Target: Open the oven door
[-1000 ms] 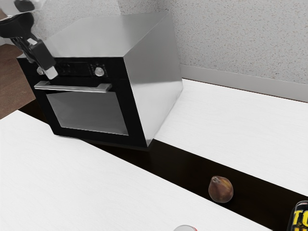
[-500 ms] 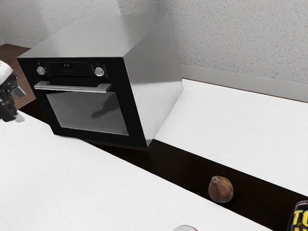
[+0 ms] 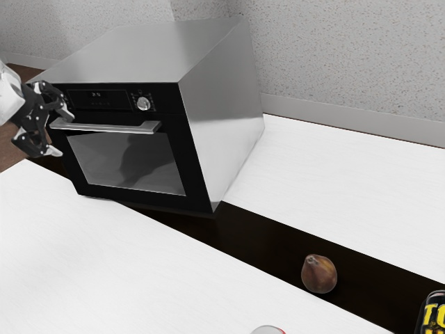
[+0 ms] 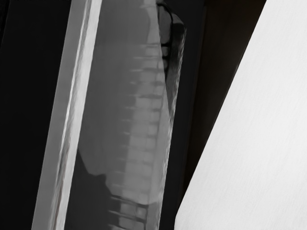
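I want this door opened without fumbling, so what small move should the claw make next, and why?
Probably ease the open claw toward the oven handle: its fingers stand apart, one above the other, the oven door is shut, and nothing is gripped.

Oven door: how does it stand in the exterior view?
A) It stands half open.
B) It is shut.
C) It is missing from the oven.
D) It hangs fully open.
B: the door lies flush with the oven's front, and the open gripper is near the handle, at its end toward the exterior view's left.
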